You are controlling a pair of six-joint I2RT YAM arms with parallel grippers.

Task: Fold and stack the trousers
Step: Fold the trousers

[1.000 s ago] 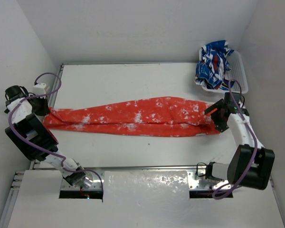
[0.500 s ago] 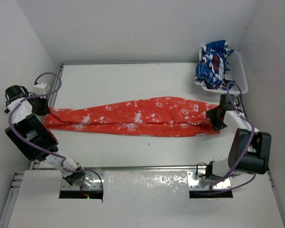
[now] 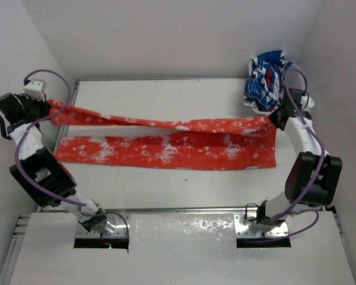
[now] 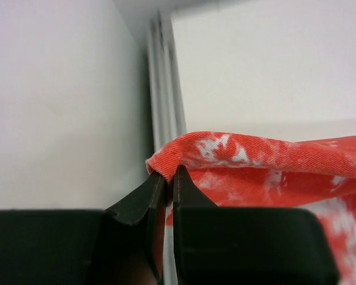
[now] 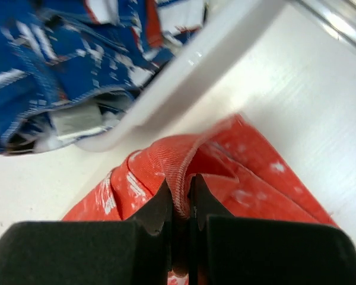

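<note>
The red-orange trousers (image 3: 166,148) with white speckles stretch across the table, one layer lying flat and a second layer lifted along the far side. My left gripper (image 3: 44,107) is shut on the left end of the lifted layer (image 4: 184,148), high by the left wall. My right gripper (image 3: 274,119) is shut on the right end, pinching a ribbed seam edge (image 5: 181,178) just below the white tray. The raised edge (image 3: 160,123) runs taut between the two grippers. Both pairs of black fingers (image 4: 166,190) (image 5: 179,205) clamp cloth.
A white tray (image 3: 302,95) at the back right holds a crumpled blue, white and red garment (image 3: 264,80), close above my right gripper. The left wall stands right beside my left gripper. A metal rail (image 4: 166,89) edges the table's left side.
The right gripper has shut on the trousers' right end. Both grippers have lifted their ends up and toward the back, peeling the upper layer off the lower one.
</note>
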